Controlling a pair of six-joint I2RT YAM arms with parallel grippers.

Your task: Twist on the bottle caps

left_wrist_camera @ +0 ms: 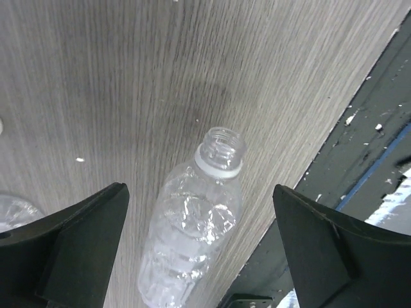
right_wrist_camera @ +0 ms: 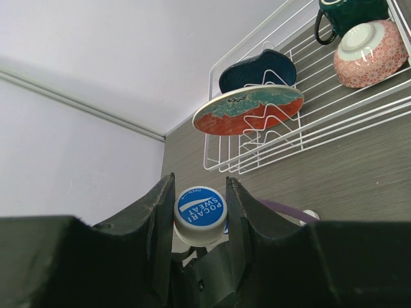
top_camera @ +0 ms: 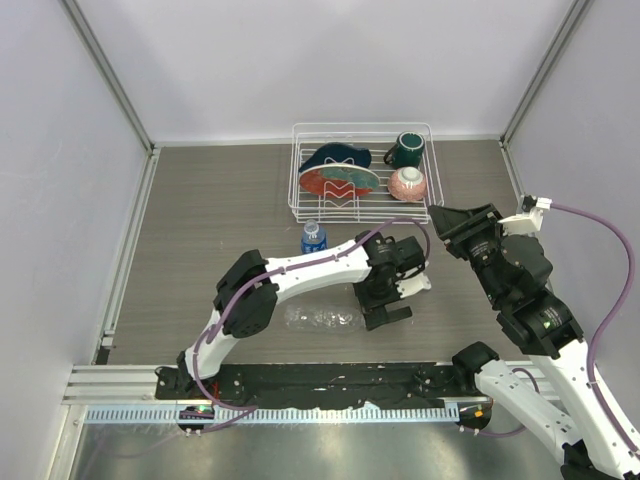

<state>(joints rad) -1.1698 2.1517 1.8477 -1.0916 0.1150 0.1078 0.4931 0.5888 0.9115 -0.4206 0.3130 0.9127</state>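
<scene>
Left end effector (left_wrist_camera: 199, 192): fingers spread wide apart, holding nothing.
Plain bottle (left_wrist_camera: 192, 237): lies on its side on the tabletop (left_wrist_camera: 96, 77), below the gap between the left fingers and touching neither; its open, uncapped neck points away from the wrist.
Right end effector (right_wrist_camera: 200, 185): fingers clamped on the blue cap (right_wrist_camera: 200, 213), whose printed top faces the wrist camera.
Labelled bottle (top_camera: 314, 237): upright, beyond the left end effector, near the rack's front.
Wire rack (right_wrist_camera: 270, 151): beyond the right end effector, holding two plates (right_wrist_camera: 250, 115), a dark mug (right_wrist_camera: 350, 13) and a pink bowl (right_wrist_camera: 369, 45).
</scene>
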